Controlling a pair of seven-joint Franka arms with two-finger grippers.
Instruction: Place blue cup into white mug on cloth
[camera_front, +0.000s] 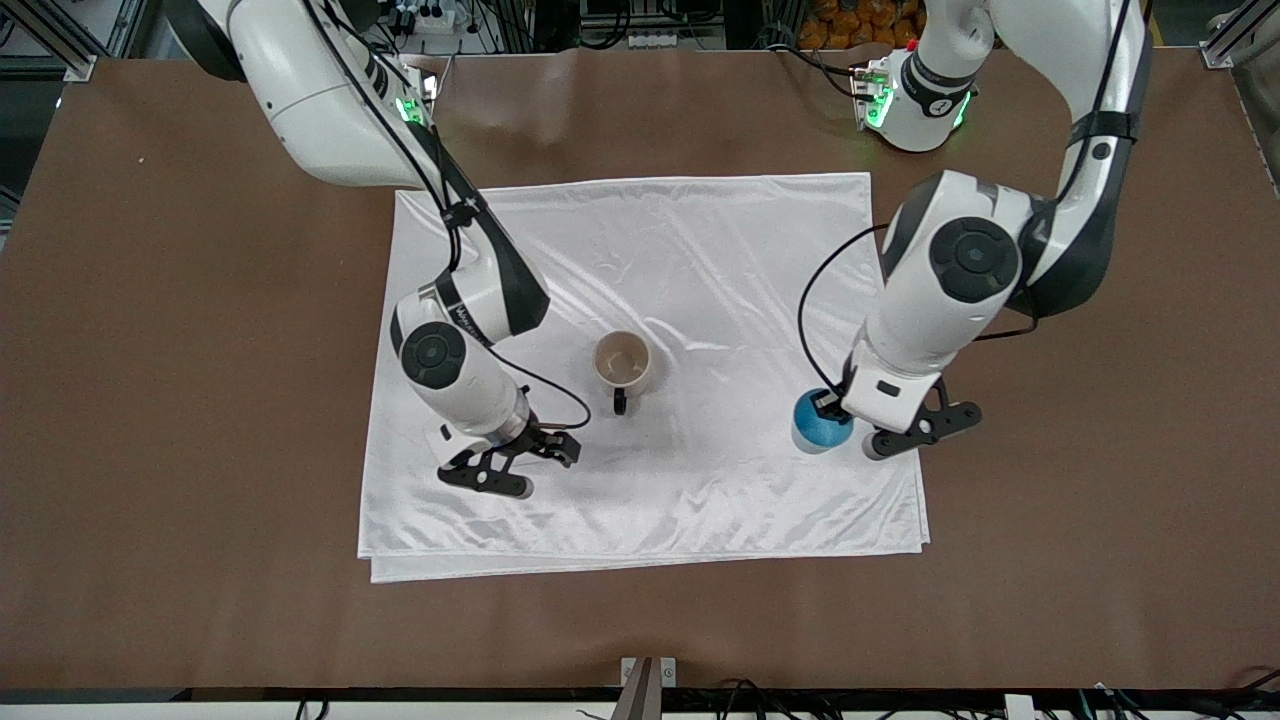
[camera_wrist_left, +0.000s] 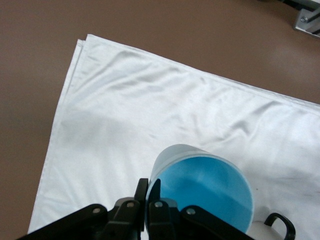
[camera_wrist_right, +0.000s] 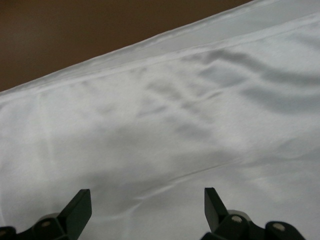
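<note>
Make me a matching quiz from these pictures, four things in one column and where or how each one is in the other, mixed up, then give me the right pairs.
Column one:
1. blue cup
2. white mug
3. left pincer
4. right pincer

Column two:
A. open, holding nothing, over the cloth toward the right arm's end
B. standing upright and empty near the middle of the cloth
C. pinched at its rim, at the cloth's edge toward the left arm's end
D. shut on a thin rim, one finger inside and one outside

Pairs: 1-C, 2-B, 3-D, 4-A
</note>
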